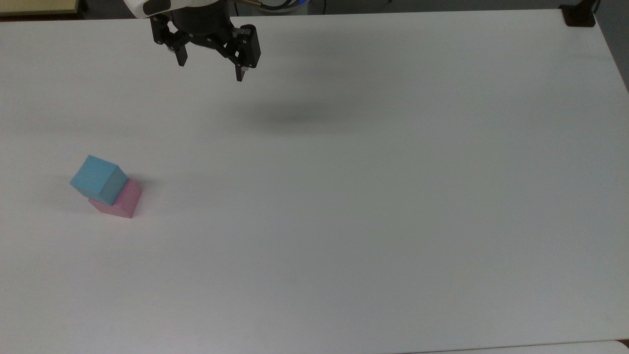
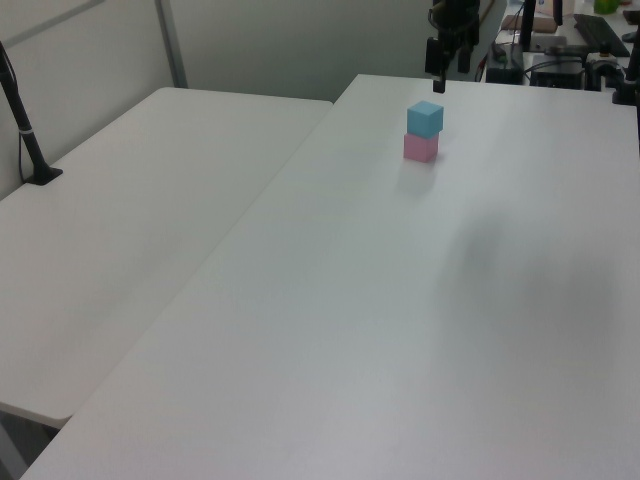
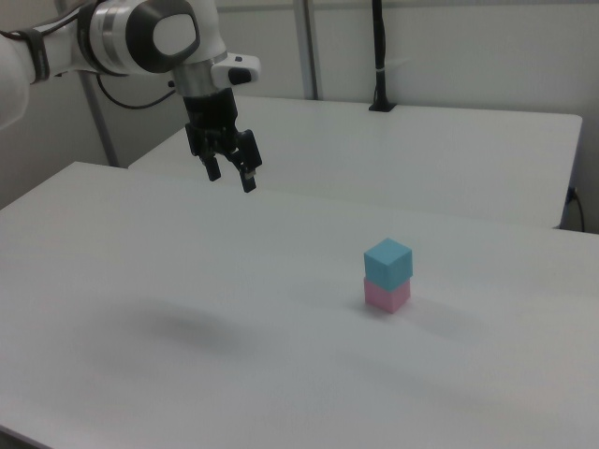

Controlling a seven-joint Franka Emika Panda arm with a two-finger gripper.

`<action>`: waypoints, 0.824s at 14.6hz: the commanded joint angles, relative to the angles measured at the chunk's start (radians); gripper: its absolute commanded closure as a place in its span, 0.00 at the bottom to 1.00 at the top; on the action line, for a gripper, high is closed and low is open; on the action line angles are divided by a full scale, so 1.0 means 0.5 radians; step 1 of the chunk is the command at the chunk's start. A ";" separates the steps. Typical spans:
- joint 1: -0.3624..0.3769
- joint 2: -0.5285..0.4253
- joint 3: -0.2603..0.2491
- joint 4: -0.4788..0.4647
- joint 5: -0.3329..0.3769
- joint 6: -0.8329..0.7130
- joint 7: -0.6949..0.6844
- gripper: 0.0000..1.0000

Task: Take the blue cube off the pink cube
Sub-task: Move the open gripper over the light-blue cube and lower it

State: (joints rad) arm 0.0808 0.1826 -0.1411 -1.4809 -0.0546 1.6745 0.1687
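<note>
The blue cube (image 1: 98,179) sits on top of the pink cube (image 1: 123,201), turned a little askew, on the white table at the top view's left. The stack also shows as the blue cube (image 2: 425,118) over the pink cube (image 2: 421,148), and as the blue cube (image 3: 387,262) over the pink cube (image 3: 387,296). My gripper (image 1: 210,71) hangs open and empty high above the table, far from the stack, near the top view's upper edge. It appears again as the gripper (image 3: 231,177) and the gripper (image 2: 447,78).
The white table (image 1: 344,196) stretches wide to the top view's right. A second white table (image 2: 150,220) adjoins it at the left view's left. A black pole base (image 1: 579,14) stands at the top view's far right corner.
</note>
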 commanded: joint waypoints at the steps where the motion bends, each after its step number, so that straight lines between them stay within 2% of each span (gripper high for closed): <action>1: 0.026 -0.074 -0.034 -0.069 0.023 -0.026 -0.006 0.00; 12: 0.007 -0.058 -0.049 -0.051 0.026 -0.014 -0.076 0.00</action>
State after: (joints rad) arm 0.0802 0.1825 -0.1439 -1.4809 -0.0546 1.6745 0.1683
